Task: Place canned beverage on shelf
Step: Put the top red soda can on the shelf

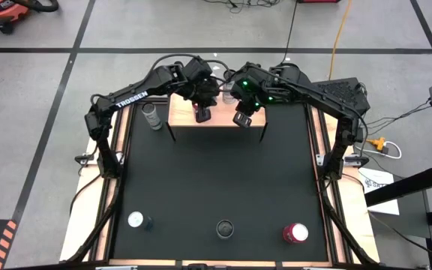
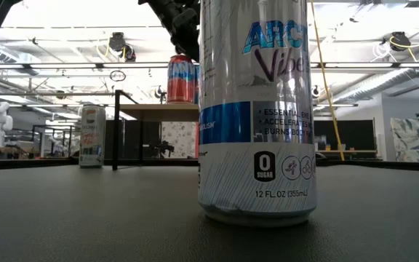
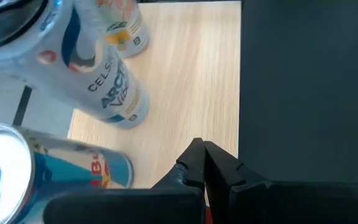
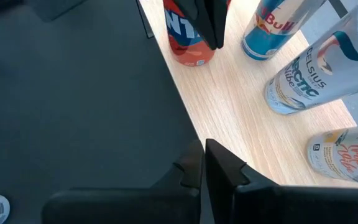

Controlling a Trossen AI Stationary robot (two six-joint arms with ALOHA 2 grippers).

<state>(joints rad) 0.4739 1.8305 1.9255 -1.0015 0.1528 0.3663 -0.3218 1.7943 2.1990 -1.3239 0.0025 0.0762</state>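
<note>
Both tools, left tool (image 1: 202, 114) and right tool (image 1: 241, 119), hang closed and empty above the shelf (image 1: 223, 118); next, open wide, descend squarely onto the red can (image 1: 295, 233).

Several cans (image 4: 297, 78) stand on the shelf (image 1: 220, 116) at the table's (image 1: 216, 180) far edge; three more along its near edge.

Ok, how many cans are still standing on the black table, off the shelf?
4. Front edge: white-topped can left, Celsius can centre, red can right. A fourth can stands beside the shelf's left end. The arms may hide others.
</note>
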